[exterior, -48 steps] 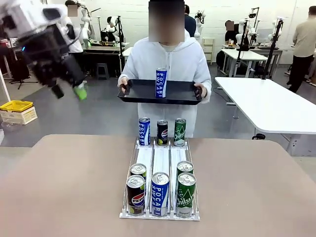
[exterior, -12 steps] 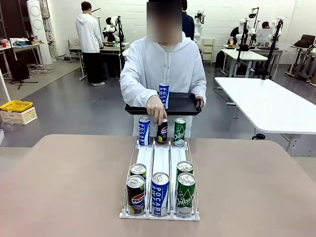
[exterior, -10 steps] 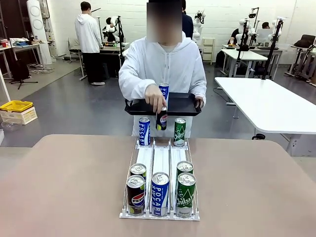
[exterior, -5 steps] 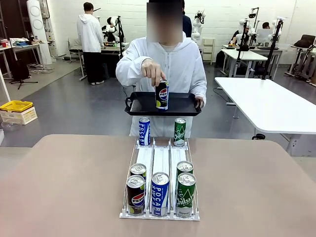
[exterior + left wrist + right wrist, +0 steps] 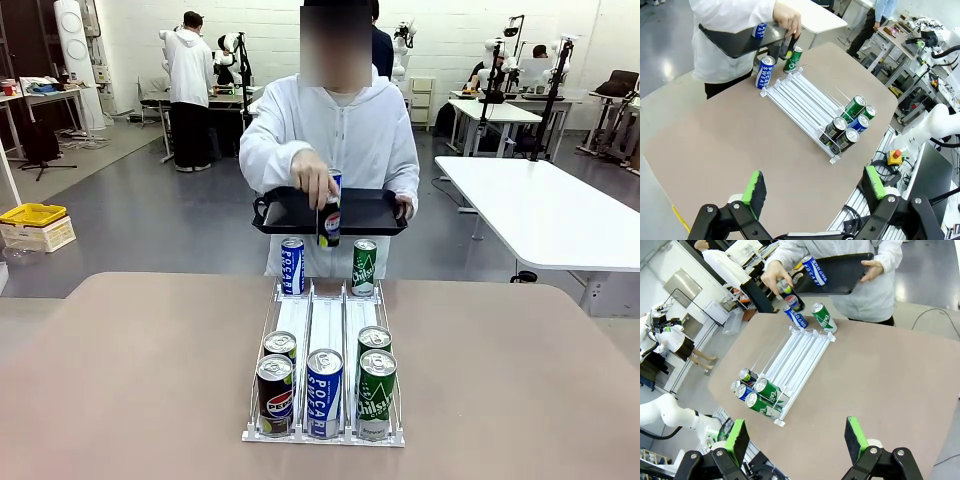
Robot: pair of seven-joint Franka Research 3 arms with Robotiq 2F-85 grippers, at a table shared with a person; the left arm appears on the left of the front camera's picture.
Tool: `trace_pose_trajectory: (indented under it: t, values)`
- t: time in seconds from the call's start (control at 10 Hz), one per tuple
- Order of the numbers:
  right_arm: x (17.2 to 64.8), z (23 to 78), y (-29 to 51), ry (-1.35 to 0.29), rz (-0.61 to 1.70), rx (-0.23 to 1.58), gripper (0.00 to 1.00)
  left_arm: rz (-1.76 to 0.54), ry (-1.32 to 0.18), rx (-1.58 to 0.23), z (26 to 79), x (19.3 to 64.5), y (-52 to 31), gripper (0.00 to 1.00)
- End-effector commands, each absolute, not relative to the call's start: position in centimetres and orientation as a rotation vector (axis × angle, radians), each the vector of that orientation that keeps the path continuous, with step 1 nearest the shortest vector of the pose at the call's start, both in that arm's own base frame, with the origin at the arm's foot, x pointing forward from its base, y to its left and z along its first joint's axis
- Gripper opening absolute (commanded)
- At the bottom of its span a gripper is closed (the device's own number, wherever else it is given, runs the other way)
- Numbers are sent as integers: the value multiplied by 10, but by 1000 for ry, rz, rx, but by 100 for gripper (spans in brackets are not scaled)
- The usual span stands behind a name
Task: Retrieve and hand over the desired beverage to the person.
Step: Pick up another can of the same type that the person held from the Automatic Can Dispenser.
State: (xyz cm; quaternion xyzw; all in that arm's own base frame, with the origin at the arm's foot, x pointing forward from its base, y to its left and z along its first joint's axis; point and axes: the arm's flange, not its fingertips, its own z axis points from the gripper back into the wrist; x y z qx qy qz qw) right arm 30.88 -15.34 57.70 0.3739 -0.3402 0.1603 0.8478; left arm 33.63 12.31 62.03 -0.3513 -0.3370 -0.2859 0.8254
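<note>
The person [image 5: 335, 125] in a white hooded sweatshirt stands at the far side, holding a black tray [image 5: 370, 212] with a blue Pocari can [image 5: 336, 178] on it. Their other hand [image 5: 312, 180] grips a Pepsi can [image 5: 330, 224] by its top, just in front of the tray's near edge. On the table a wire rack [image 5: 326, 325] has a Pocari can [image 5: 292, 265] and a green can [image 5: 364, 266] just beyond its far end, and several cans [image 5: 324, 392] at its near end. High above the table, my left gripper [image 5: 814, 185] and my right gripper [image 5: 796, 436] stand open, holding nothing.
The brown table [image 5: 140, 380] lies bare on both sides of the rack. A white table [image 5: 545, 210] stands at the right behind, and a yellow crate [image 5: 35, 215] sits on the floor at the left. Other people stand at benches in the background.
The person's hand lifted the Pepsi can off the table just beyond the rack's middle lane, raised it over the tray, then lowered it to the tray's front edge. The grippers stay open.
</note>
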Motion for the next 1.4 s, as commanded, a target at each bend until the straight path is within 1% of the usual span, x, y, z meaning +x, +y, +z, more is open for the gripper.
trace_pose_trajectory:
  t: [0.0, 1.3]
  values:
    - [312, 577, -153, -745, 349, 819, 100, -630, -742, -762, 619, 337, 124, 100]
    - [312, 577, -153, -745, 349, 819, 100, -630, -742, -762, 619, 337, 124, 100]
